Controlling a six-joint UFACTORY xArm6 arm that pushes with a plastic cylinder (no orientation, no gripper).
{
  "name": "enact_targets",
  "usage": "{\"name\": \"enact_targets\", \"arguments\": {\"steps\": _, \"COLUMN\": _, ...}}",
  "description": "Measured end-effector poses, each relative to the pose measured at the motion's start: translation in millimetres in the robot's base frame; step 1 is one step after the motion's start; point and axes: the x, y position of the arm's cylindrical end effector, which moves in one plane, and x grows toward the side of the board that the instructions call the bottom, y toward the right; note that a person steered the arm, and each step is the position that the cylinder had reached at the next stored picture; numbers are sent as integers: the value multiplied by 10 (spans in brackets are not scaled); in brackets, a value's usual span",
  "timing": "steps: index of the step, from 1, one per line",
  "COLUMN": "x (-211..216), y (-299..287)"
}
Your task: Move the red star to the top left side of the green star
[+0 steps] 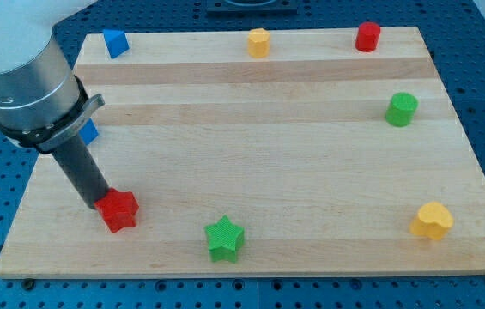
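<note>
The wooden board [251,146] fills most of the view, and my arm comes in from the view's top left as a grey cylinder narrowing into the dark rod. There is no pincer on this rig, so nothing opens or closes or is held; the work is done by pushing. My tip [98,204] sits against the upper left edge of the red star [119,210], touching it as far as I can tell.

The red star lies near the board's bottom left, with the green star [224,239] to its right and slightly lower, the two apart. So the red star is already up and left of the green one, though not close. I judge the task largely done, with perhaps a short nudge toward the green star left.

A blue block [89,132] peeks out behind the rod.
</note>
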Motion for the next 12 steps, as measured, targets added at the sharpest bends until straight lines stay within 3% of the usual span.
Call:
{"name": "enact_targets", "arguments": {"steps": 2, "x": 30, "y": -36}}
{"name": "enact_targets", "arguments": {"steps": 3, "x": 262, "y": -170}}
{"name": "enact_targets", "arguments": {"steps": 5, "x": 241, "y": 418}}
{"name": "enact_targets", "arguments": {"steps": 12, "x": 125, "y": 969}}
